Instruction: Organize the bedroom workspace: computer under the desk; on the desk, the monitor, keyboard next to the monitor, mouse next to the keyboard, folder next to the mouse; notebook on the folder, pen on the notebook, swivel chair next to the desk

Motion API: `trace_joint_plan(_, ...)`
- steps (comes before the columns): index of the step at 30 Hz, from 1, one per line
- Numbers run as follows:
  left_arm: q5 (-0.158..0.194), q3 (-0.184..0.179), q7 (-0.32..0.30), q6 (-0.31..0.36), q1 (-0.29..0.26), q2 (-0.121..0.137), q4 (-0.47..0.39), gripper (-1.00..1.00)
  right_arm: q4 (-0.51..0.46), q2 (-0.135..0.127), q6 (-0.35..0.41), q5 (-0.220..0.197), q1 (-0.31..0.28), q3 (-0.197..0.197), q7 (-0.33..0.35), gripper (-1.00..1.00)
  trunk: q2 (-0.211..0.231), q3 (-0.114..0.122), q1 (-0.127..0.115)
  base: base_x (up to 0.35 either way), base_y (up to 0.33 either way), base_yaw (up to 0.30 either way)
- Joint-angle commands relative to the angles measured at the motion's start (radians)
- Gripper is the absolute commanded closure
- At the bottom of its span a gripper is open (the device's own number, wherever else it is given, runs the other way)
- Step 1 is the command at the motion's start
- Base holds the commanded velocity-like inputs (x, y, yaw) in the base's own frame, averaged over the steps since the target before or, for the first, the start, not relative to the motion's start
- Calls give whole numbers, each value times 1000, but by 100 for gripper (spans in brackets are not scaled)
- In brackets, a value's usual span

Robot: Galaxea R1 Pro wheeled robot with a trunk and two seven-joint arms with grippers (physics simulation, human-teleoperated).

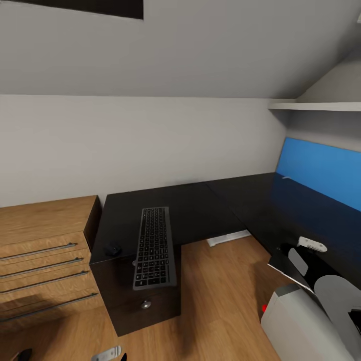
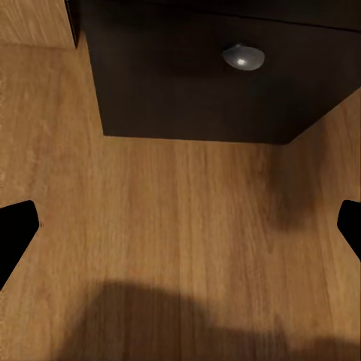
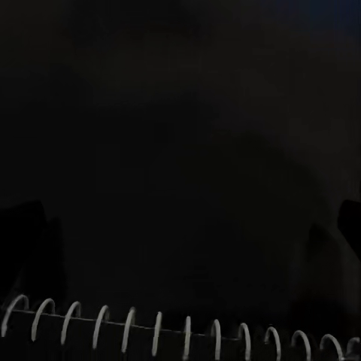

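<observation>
Head view is showing the pale computer tower standing nearest, low at the right, on the floor by the desk (image 1: 210, 205). Right wrist view is looking at a spiral-bound notebook (image 3: 180, 331) edge; whether the right gripper is gripping cannot be told. Left gripper (image 2: 180, 226) is hanging with fingers spread over bare floor. Farther on, the keyboard (image 1: 154, 248) is overhanging the desk's front edge beside the mouse (image 1: 113, 249). Beyond, the desktop is offering open room.

White walls (image 1: 125, 145), wood floor (image 1: 220, 301), wooden drawers (image 1: 45, 260)
</observation>
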Motion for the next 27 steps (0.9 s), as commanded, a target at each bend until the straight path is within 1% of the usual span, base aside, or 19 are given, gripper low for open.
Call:
trace_joint_plan(1, 11, -8, 9, -6, -1, 2, 0, -100, 15, 1, 12, -16, 1, 0, -1, -100, 0, -1, 0, -1, 142, 0)
trace_joint_plan(9, 11, -8, 9, -6, -1, 2, 0, -100, 15, 1, 12, -16, 1, 0, -1, -100, 0, -1, 0, 0, 60, 0)
trace_joint_plan(27, 11, -8, 9, -6, -1, 2, 0, -100, 15, 1, 11, -15, 1, 0, 0, -100, 0, -1, 0, -15, 2, 0)
